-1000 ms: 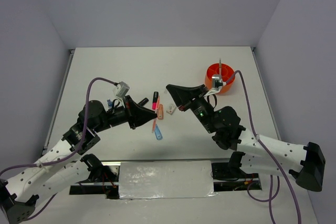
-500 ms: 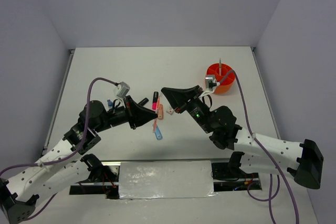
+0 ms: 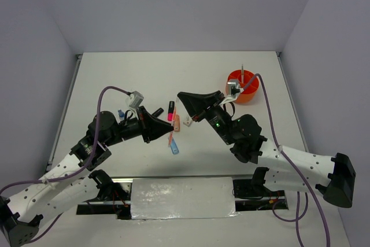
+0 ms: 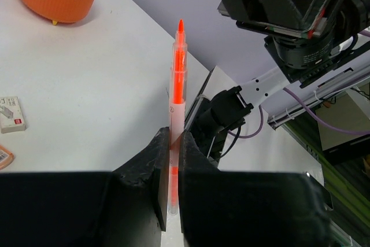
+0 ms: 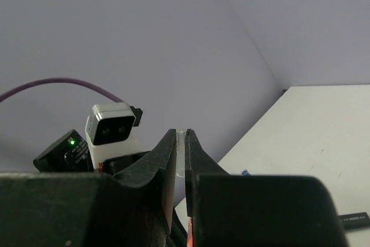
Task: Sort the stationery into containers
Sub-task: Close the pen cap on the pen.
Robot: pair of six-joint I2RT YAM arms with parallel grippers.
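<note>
The orange tub (image 3: 249, 96) is sitting at the far right of the bench (image 3: 144, 73). One thin pen (image 3: 243, 69) is standing upright inside it, its top poking above the rim. My left wrist view is showing the tub's inner dividers, but the far part is running off the top edge, so I cannot tell which compartment is holding the pen.

My left fingers (image 4: 162, 177) are pinching tight on an orange-tipped marker (image 4: 176, 85) with a clear barrel, gripping its lower end while the tip is pointing away from me.

My right fingers (image 5: 165, 172) are standing almost together, with a thin pale sliver showing in the slit between them. I cannot tell whether they are gripping it. They are hovering over mid-bench, facing my left arm and well apart from the tub.

The rest is lying loose on the bench around the two arms:
- a pink-tipped black highlighter (image 3: 171, 108)
- a peach bar (image 3: 177, 123), with a white piece (image 3: 187, 121) just beside it
- a light-blue strip (image 3: 174, 148)
- a small blue-capped bottle (image 3: 121, 113) beside my left arm
</note>
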